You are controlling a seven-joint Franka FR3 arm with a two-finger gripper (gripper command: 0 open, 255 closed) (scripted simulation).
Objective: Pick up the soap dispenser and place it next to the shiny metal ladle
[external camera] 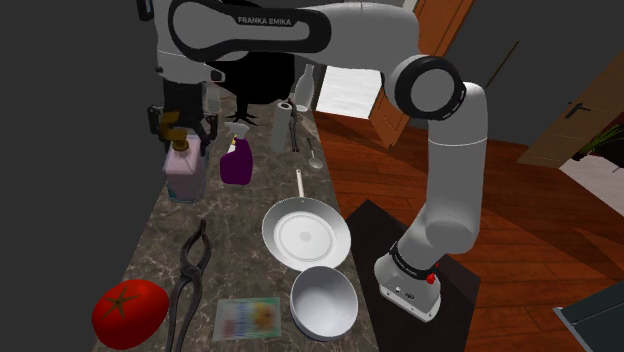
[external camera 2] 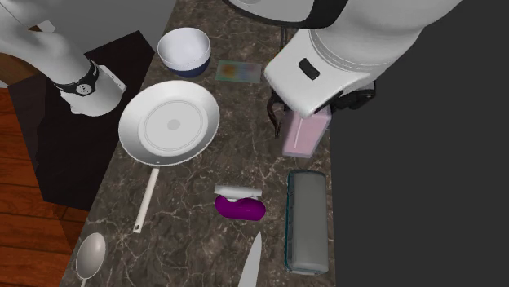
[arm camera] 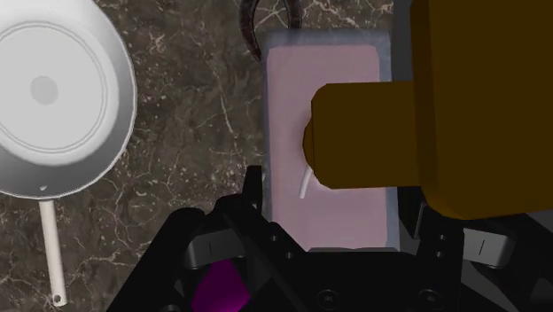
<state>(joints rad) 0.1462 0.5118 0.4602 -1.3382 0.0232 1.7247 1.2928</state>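
We see the gripper [external camera: 183,136] hanging straight above the upright soap dispenser [external camera: 185,176], straddling its pump [arm camera: 372,133], the dispenser grasped.

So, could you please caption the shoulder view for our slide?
Franka gripper at the pink soap dispenser over a dark marbled counter, the ladle farther right.

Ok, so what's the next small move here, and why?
Probably carry the held dispenser over toward the ladle: the gripper's fingers flank the brown pump, above the body of the pink soap dispenser, which is held up off the counter.
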